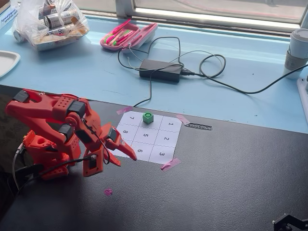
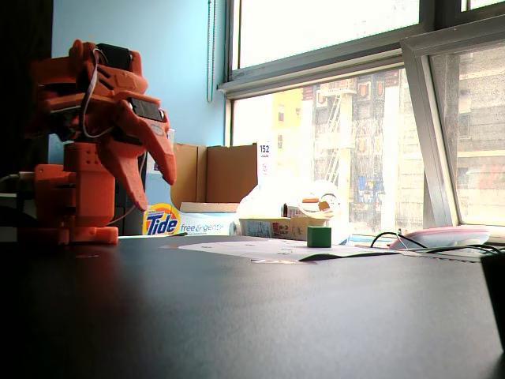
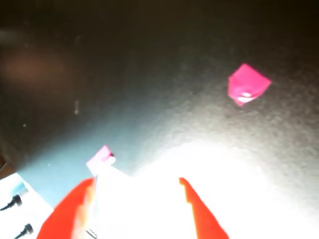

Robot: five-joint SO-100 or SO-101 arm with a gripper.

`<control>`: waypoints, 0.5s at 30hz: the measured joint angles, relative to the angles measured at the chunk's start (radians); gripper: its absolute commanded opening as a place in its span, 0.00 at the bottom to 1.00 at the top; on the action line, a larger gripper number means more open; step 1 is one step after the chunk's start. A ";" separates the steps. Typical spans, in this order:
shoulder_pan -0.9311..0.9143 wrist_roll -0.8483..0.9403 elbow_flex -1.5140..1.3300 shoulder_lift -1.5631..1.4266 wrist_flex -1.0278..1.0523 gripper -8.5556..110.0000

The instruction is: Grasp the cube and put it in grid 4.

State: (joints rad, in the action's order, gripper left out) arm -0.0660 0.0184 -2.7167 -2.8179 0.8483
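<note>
On the numbered white paper sheet (image 1: 148, 135) I saw the small bright green plastic cube (image 1: 148, 117) in the far middle cell, my orange two-finger gripper (image 1: 126, 157) apart, jaws spread, empty.

Pink pencil case (image 1: 128, 36), black power adapter (image 1: 160, 70), Tide box (image 2: 162, 220)
</note>
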 measured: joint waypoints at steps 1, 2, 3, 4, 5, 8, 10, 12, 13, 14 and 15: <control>0.011 -0.008 -0.023 -0.018 0.003 0.28; 0.018 -0.014 -0.044 -0.037 0.006 0.28; 0.021 -0.020 -0.066 -0.058 0.009 0.27; 0.023 -0.026 -0.087 -0.081 0.011 0.27; 0.021 -0.028 -0.114 -0.103 0.011 0.27; 0.044 -0.028 -0.190 -0.178 0.014 0.24; 0.046 -0.028 -0.235 -0.224 0.015 0.21; 0.041 -0.028 -0.278 -0.273 0.023 0.16; 0.043 -0.028 -0.298 -0.301 0.028 0.12; 0.044 -0.031 -0.310 -0.327 0.035 0.07; 0.044 -0.031 -0.313 -0.356 0.044 0.07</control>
State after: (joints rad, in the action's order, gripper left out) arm -0.0215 -0.0123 -3.0296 -3.1738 0.8928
